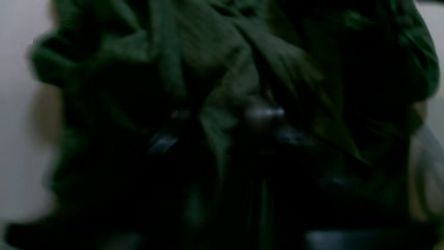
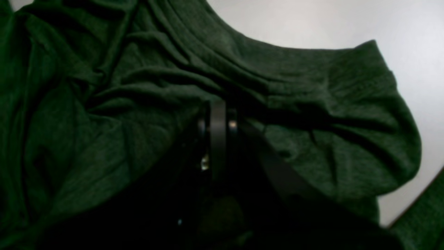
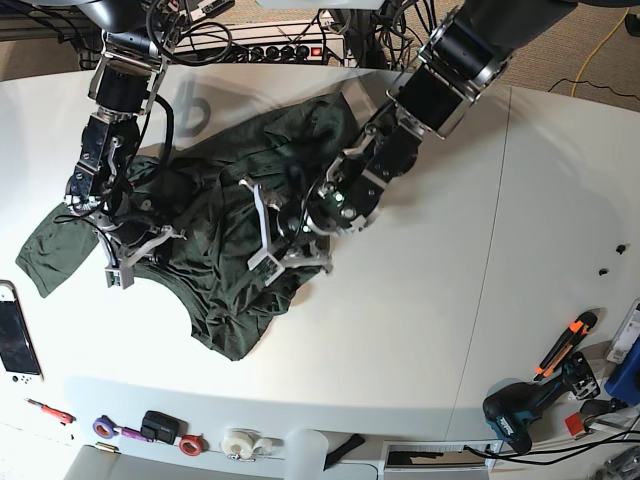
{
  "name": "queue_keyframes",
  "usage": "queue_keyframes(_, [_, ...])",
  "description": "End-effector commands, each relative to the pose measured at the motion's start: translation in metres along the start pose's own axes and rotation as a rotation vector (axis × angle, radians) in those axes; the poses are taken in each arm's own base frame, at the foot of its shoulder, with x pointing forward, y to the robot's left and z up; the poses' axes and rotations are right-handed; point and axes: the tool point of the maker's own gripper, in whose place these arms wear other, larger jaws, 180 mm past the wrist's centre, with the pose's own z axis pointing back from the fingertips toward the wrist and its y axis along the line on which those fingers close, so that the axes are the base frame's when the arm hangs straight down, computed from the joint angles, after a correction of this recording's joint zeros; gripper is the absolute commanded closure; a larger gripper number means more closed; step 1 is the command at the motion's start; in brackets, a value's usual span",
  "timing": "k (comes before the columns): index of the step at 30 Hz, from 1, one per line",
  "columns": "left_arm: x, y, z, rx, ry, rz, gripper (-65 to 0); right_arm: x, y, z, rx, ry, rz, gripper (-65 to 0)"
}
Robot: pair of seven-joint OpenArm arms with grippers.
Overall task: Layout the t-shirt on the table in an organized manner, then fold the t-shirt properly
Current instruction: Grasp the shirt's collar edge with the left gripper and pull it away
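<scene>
The dark olive-green t-shirt (image 3: pixel 210 290) lies crumpled on the white table (image 3: pixel 420 300), spreading from the left edge toward the back middle. My left gripper (image 3: pixel 285 245) sits on its middle. The left wrist view is blurred, but a ridge of t-shirt (image 1: pixel 208 52) runs between the fingers of the left gripper (image 1: pixel 218 118), which are still partly open. My right gripper (image 3: pixel 135 258) is over the shirt's left part. In the right wrist view the right gripper (image 2: pixel 218 107) is shut, and creases of the t-shirt (image 2: pixel 104 104) gather at its tips beside a sleeve.
A thin seam (image 3: pixel 490 250) crosses the table on the right. Along the front edge lie a cordless drill (image 3: pixel 520 415), an orange-handled tool (image 3: pixel 565 340), tape rolls (image 3: pixel 240 443) and small tools. A handheld device (image 3: pixel 15 335) is at the left edge, a power strip (image 3: pixel 290 50) at the back.
</scene>
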Motion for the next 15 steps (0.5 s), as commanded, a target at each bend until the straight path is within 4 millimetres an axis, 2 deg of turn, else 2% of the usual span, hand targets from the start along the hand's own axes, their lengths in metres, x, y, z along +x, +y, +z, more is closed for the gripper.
queue_keyframes(1, [0.032, 0.005, 0.002, 0.007, -0.081, -0.030, 0.0, -0.005, -0.013, 0.004, -0.055, 0.039, 0.021, 0.0])
queue_keyframes(5, [0.034, 0.033, 0.014, 0.077, -0.080, -0.090, 0.0, -0.019, -0.034, 0.007, -0.161, 0.063, 0.009, 0.0])
queue_keyframes(10, [0.023, 0.101, 0.042, 0.266, -0.061, -0.107, 0.0, -0.037, -0.053, 0.013, -0.271, 0.110, 0.010, 0.0])
queue_keyframes(15, [0.014, 0.173, 0.083, 0.424, -0.062, -0.059, 0.0, -0.043, -0.058, 0.015, -0.300, 0.120, -0.003, 0.0])
